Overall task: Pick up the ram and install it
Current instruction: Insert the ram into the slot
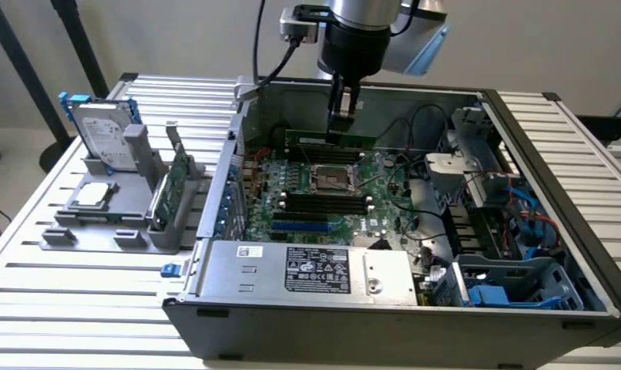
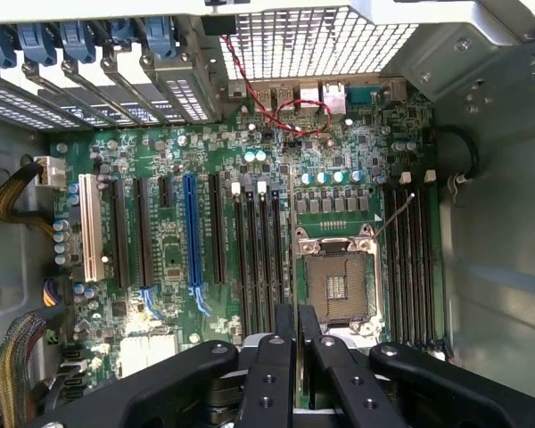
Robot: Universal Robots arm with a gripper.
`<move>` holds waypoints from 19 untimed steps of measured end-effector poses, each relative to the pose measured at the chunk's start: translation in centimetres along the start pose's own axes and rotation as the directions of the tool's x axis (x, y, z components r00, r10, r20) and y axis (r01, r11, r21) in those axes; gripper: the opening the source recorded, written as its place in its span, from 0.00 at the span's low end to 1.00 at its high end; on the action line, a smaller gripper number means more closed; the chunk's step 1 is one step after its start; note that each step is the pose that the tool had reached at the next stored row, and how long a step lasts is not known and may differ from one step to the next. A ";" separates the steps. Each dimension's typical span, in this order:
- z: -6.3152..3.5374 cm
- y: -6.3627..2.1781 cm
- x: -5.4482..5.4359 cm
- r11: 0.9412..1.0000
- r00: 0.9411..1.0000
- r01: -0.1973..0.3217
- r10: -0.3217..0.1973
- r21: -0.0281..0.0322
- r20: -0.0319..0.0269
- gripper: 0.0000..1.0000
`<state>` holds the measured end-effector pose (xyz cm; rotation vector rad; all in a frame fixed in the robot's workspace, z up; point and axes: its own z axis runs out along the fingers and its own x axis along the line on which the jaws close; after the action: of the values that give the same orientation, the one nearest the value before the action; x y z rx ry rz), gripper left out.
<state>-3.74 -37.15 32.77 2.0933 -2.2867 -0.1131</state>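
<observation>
Exterior view: the tool (image 1: 341,126) is clenching the ram (image 1: 310,139) above the slots (image 2: 260,259), where any tilt is probably risking a jammed or half-seated stick.

A plain pale wall (image 1: 557,38) stands behind the slatted metal table (image 1: 74,308).

1. Leaving the memory slots (image 1: 316,204) flanking the processor socket (image 1: 332,179) open from above.
2. Crowding the socket's exterior-view right with black cables (image 1: 418,223).
3. Walling its exterior-view near side with the power supply (image 1: 310,270).
4. Taking up air over its far side with the ram (image 1: 331,139) in the gripper (image 1: 341,123).
</observation>
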 end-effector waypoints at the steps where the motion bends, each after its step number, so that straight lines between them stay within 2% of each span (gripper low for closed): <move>1: 0.00 0.00 0.0 1.000 1.000 0.000 0.000 0.000 0.000 0.14; 8: 0.22 -0.05 0.3 1.000 1.000 0.000 0.000 0.000 0.000 0.14; 13: 1.08 -0.18 1.1 1.000 1.000 0.000 0.000 0.000 0.000 0.14; 19: 2.16 -0.30 1.5 1.000 1.000 0.000 0.000 0.002 0.000 0.14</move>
<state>-3.74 -38.59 30.56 2.0942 -2.2876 -0.1112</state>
